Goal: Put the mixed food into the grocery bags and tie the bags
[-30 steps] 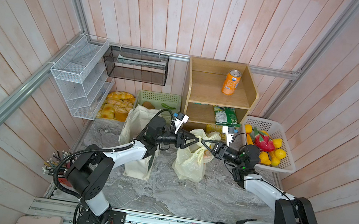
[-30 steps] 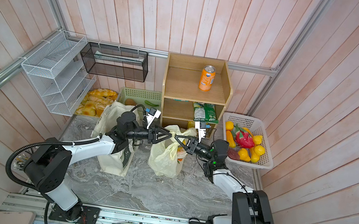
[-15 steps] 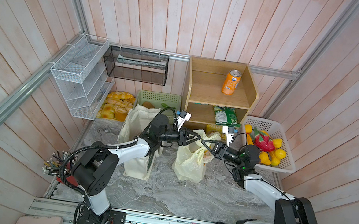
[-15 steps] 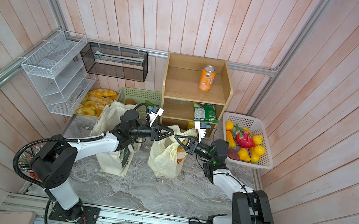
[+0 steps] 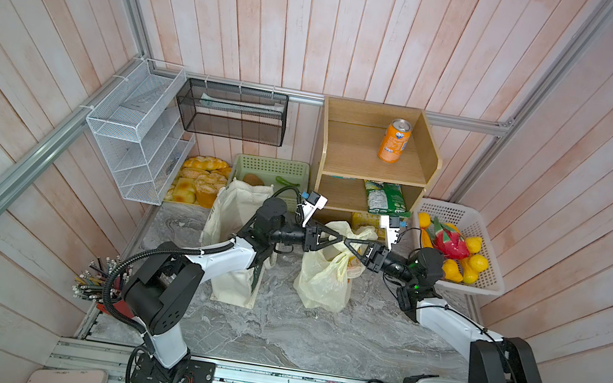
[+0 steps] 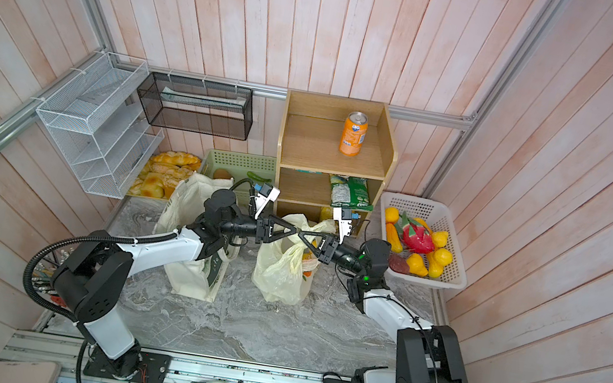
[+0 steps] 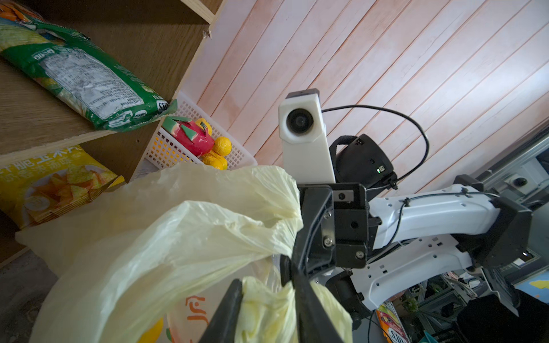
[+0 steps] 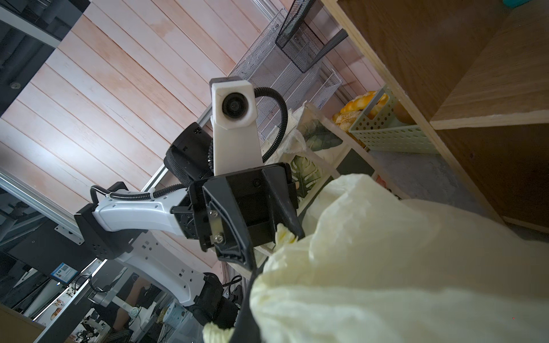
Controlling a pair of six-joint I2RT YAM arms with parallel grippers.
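Two white-and-black robot arms are counted, the left arm (image 5: 218, 258) and the right arm (image 5: 450, 326). Two bags are counted: one thin translucent pale-yellow plastic handle bag (image 5: 323, 284) and one boxy cream canvas tote (image 5: 234, 286). One wooden shelf unit (image 5: 357, 154), one orange soda can (image 5: 394, 140), one green snack packet (image 5: 385, 198) and one yellow snack packet (image 7: 50, 181) are seen. Two racks are counted, one white wire rack (image 5: 138, 130) and one black mesh rack (image 5: 231, 112). Two baskets are counted, one green perforated plastic basket (image 5: 271, 165) and one white perforated plastic basket (image 5: 491, 282). One red dragon fruit (image 5: 452, 244) is counted. The yellow fruits (image 5: 478, 263) and the golden bread rolls (image 5: 192, 186) overlap too much for a sure number.
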